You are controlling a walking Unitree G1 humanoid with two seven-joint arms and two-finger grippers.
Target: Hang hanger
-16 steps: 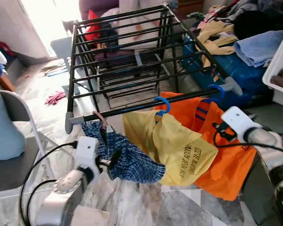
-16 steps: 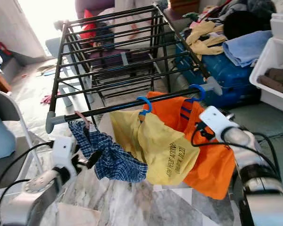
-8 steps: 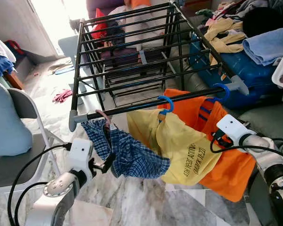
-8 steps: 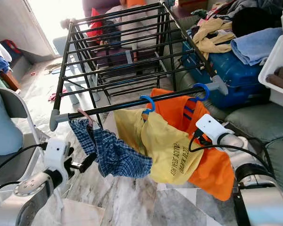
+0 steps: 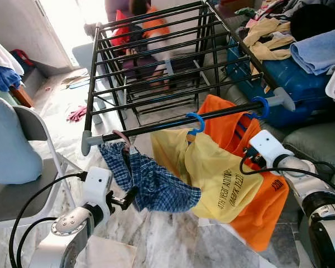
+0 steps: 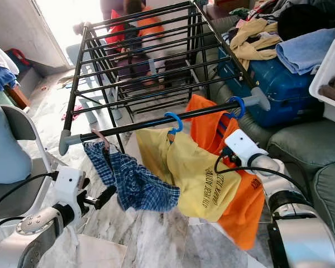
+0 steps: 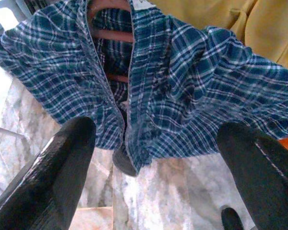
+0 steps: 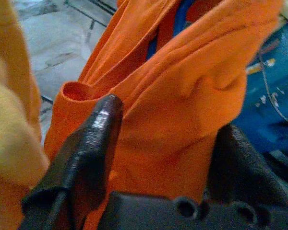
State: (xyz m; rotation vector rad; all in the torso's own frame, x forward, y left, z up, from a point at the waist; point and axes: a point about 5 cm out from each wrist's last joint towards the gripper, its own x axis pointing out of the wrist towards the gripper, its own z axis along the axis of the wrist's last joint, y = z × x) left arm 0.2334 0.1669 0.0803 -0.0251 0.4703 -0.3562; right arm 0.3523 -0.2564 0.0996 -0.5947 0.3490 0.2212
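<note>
- A black drying rack (image 5: 156, 67) is standing on the marble floor (image 5: 156, 240), its front rail (image 5: 178, 124) running between two grey end caps.
- A green sofa (image 6: 318, 167) is sitting at the robot's right, with a blue suitcase (image 5: 290, 78) behind it carrying a heap of clothes (image 5: 290, 33).
- A grey folding chair (image 5: 22, 167) is standing at the robot's left.
- An orange shirt (image 5: 257, 190) is hanging from the front rail on a blue hanger (image 5: 261, 106) near the rail's right end.
- A yellow shirt (image 5: 212, 173) is hanging just beside it on a second blue hanger (image 5: 196, 121), overlapping the orange one.
- A blue plaid shirt (image 5: 151, 181) is hanging at the rail's left end on a brown hanger (image 5: 123, 138), whose hook is sitting over the rail.
- The right pincer (image 8: 163, 143) is reaching into the orange shirt, with cloth lying between its two black fingers (image 8: 86, 143); it is open, not grasping that shirt.
- The left pincer (image 7: 153, 158) is hovering just below the plaid shirt, released, its fingers (image 7: 62, 163) spread wide and apart from the cloth.
- In the left wrist view, the brown hanger's bars are showing inside the plaid shirt's open front.
</note>
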